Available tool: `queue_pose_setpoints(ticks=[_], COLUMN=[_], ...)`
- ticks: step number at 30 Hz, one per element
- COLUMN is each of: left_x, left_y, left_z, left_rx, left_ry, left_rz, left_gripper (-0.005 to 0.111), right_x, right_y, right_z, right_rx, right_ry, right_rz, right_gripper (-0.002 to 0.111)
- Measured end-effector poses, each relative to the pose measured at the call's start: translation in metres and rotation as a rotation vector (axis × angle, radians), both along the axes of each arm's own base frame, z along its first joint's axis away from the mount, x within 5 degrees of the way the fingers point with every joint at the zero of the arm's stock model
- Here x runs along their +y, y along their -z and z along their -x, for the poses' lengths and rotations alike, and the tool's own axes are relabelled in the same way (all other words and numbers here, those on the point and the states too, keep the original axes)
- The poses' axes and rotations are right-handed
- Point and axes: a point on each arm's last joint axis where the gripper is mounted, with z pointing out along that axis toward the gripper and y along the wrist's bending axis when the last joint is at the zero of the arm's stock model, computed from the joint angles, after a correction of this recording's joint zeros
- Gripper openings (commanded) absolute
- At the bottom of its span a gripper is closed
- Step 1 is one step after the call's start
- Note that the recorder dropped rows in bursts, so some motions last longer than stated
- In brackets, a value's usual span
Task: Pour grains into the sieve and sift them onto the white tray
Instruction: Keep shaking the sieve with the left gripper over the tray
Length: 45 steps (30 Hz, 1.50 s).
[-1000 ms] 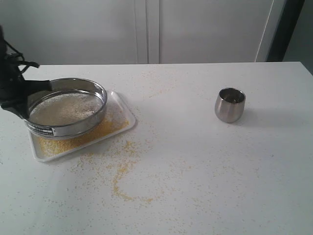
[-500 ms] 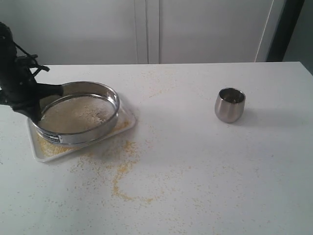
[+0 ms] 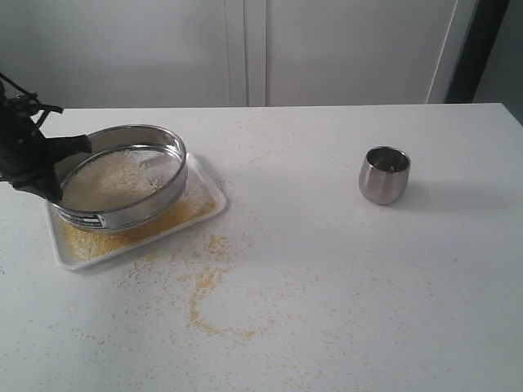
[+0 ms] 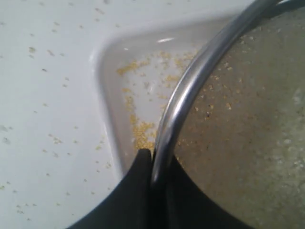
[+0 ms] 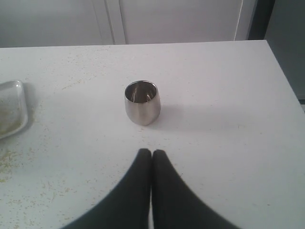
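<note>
Tho sieve [image 3: 143, 211] has grains [image 3: 114, 180], tray [image 3: 204, 181] too.

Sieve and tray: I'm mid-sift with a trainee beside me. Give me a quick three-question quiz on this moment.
1. True or false: the left gripper is clamped on the sieve at its rim.
2. Where is the steel cup? A) upright on the table, apart from the white tray; B) inside the sieve; C) lying tipped over on the tray.
3. Fill in: the golden grains below the sieve lie on the ____.
Key: 1 true; 2 A; 3 white tray.
</note>
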Motion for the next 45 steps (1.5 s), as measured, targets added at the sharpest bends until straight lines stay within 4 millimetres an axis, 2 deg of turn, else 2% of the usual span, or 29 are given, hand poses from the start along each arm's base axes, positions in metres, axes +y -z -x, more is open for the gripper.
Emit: queue_pose_setpoints(ticks=[2, 4, 6, 8, 11, 13, 16, 19, 22, 23, 25, 27, 29, 30, 32, 35, 41, 45], left_x=[-0.004, -0.018, -0.024, -0.020, -0.002, -0.004, -0.025, -0.029, -0.016, -0.017, -0.027, -0.050, -0.058, -0.056, -0.039, -0.025, -0.044, -0.045], left_y=[0.002, 0.003, 0.004, 0.004, 0.004, 0.004, 0.003, 0.004, 0.004, 0.004, 0.003, 0.002, 0.002, 0.002, 0.002, 0.003, 0.002, 0.002], left_z=[0.001, 0.002, 0.003, 0.004, 0.002, 0.002, 0.002, 0.004, 0.002, 0.002, 0.001, 0.003, 0.004, 0.005, 0.004, 0.002, 0.004, 0.004], left_rx=[-0.002, -0.022, -0.023, -0.003, 0.008, 0.000, -0.031, -0.017, -0.005, -0.008, -0.046, -0.079, -0.082, -0.067, -0.038, -0.033, -0.047, -0.040], left_ry=[0.051, 0.147, 0.164, 0.075, -0.032, 0.023, 0.155, 0.096, -0.003, 0.011, 0.111, 0.218, 0.201, 0.168, 0.046, 0.040, 0.101, 0.104], left_rz=[-0.006, -0.046, -0.084, -0.095, -0.072, -0.059, -0.070, -0.074, -0.061, -0.046, -0.049, -0.070, -0.087, -0.098, -0.096, -0.110, -0.078, -0.078], left_gripper=[0.000, 0.000, 0.000, 0.000, 0.000, 0.000, 0.000, 0.000, 0.000, 0.000, 0.000, 0.000, 0.000, 0.000, 0.000, 0.000, 0.000, 0.000], right_x=[0.000, 0.000, 0.000, 0.000, 0.000, 0.000, 0.000, 0.000, 0.000, 0.000, 0.000, 0.000, 0.000, 0.000, 0.000, 0.000, 0.000, 0.000], right_y=[0.000, 0.000, 0.000, 0.000, 0.000, 0.000, 0.000, 0.000, 0.000, 0.000, 0.000, 0.000, 0.000, 0.000, 0.000, 0.000, 0.000, 0.000], right_z=[0.000, 0.000, 0.000, 0.000, 0.000, 0.000, 0.000, 0.000, 0.000, 0.000, 0.000, 0.000, 0.000, 0.000, 0.000, 0.000, 0.000, 0.000], right_rx=[0.000, 0.000, 0.000, 0.000, 0.000, 0.000, 0.000, 0.000, 0.000, 0.000, 0.000, 0.000, 0.000, 0.000, 0.000, 0.000, 0.000, 0.000], right_ry=[0.000, 0.000, 0.000, 0.000, 0.000, 0.000, 0.000, 0.000, 0.000, 0.000, 0.000, 0.000, 0.000, 0.000, 0.000, 0.000, 0.000, 0.000], right_rz=[0.000, 0.000, 0.000, 0.000, 0.000, 0.000, 0.000, 0.000, 0.000, 0.000, 0.000, 0.000, 0.000, 0.000, 0.000, 0.000, 0.000, 0.000], right_gripper=[0.000, 0.000, 0.000, 0.000, 0.000, 0.000, 0.000, 0.000, 0.000, 0.000, 0.000, 0.000, 0.000, 0.000, 0.000, 0.000, 0.000, 0.000])
